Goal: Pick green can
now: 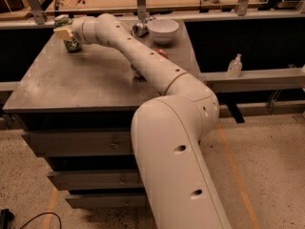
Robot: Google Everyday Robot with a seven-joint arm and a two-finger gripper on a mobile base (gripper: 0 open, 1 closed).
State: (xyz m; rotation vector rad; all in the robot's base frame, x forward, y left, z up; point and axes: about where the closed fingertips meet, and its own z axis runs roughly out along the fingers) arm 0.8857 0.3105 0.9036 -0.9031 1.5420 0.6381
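The cream-white, thick-jointed robot arm (pixel 143 63) comes up from the lower edge of the view, below and a little right of the white round bowl (pixel 163 30). It bends at a bulky elbow and stretches in a long diagonal over the grey metal desk (pixel 71 82) to a spot well left of the bowl. Its end effector (pixel 64 32) sits there, right at the slim green drink can (pixel 73 45). The can stands on the desk, well left of the bowl and near the same far edge. A tan pad of the end effector covers the can's middle, so we see only its top and its speckled lower part. We cannot tell whether the end effector is clenched on the can or released.

A small silver can (pixel 139 29) lies just left of the bowl, partly behind the arm. Just below the bowl, a red-orange scrap (pixel 162 54) peeks out from behind the arm; we cannot make out its shape. A dark object (pixel 137 73) further below the bowl is mostly hidden under the arm.
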